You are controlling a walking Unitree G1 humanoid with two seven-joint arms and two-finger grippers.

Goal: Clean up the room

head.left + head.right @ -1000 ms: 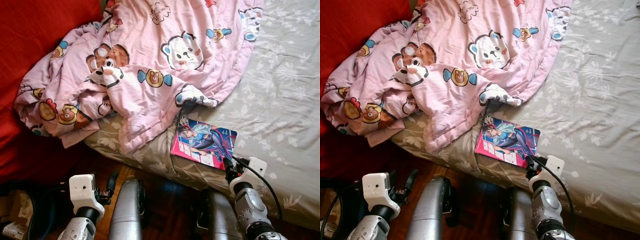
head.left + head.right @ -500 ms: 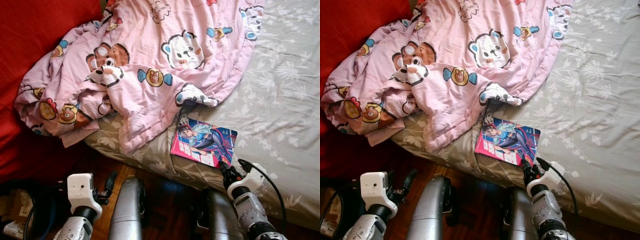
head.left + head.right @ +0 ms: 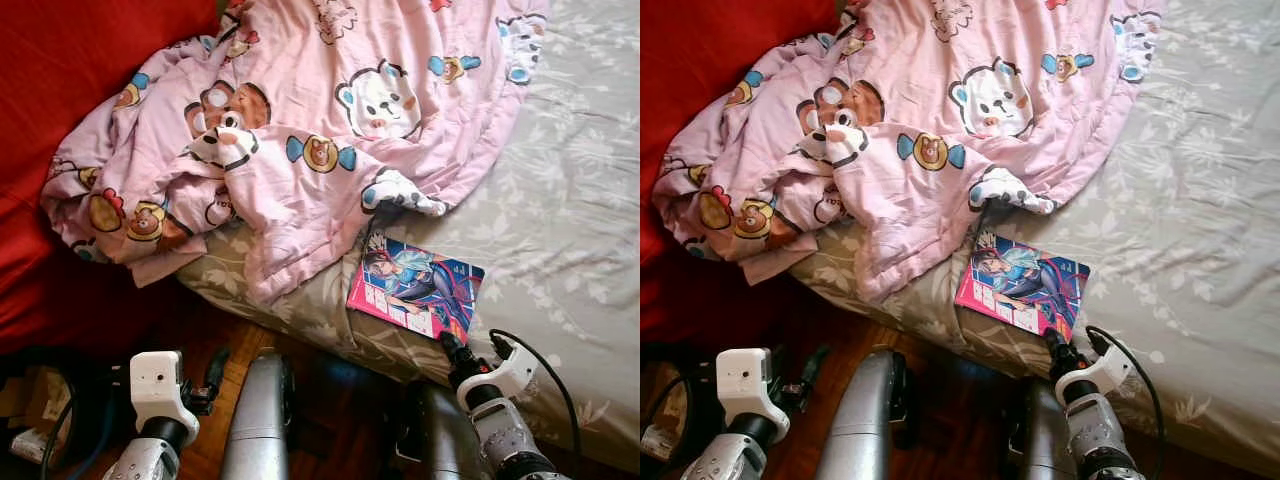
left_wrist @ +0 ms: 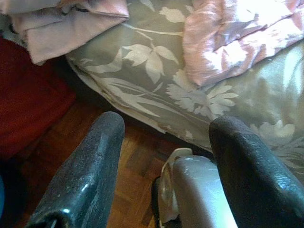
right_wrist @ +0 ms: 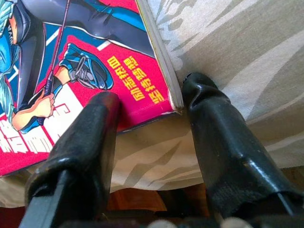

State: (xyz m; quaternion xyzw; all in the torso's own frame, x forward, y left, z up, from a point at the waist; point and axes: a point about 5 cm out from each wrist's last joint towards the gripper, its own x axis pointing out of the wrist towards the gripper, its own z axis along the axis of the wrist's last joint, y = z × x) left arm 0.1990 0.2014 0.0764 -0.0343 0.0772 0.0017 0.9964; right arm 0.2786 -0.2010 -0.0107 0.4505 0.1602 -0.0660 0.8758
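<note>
A comic book (image 3: 415,297) with a pink and blue cover lies flat on the bed near its front edge, just below the rumpled blanket. My right gripper (image 5: 151,92) is open at the book's near right corner (image 3: 447,343). One finger (image 5: 88,137) rests over the cover and the other finger (image 5: 213,128) lies on the sheet beside the book's page edge. My left gripper (image 4: 166,123) is open and holds nothing. It hangs low beside the bed (image 3: 213,368), over the wooden floor.
A pink cartoon-bear blanket (image 3: 300,130) lies bunched over the bed's left half and hangs over its edge. The grey floral sheet (image 3: 570,200) is bare on the right. A red cushion (image 3: 70,70) fills the far left. Boxes and cables (image 3: 30,420) sit on the floor (image 3: 335,385).
My right wrist has rolled and sunk a little, keeping its fingers at the book's near corner. The left arm has dropped slightly. The camera has shifted a bit.
</note>
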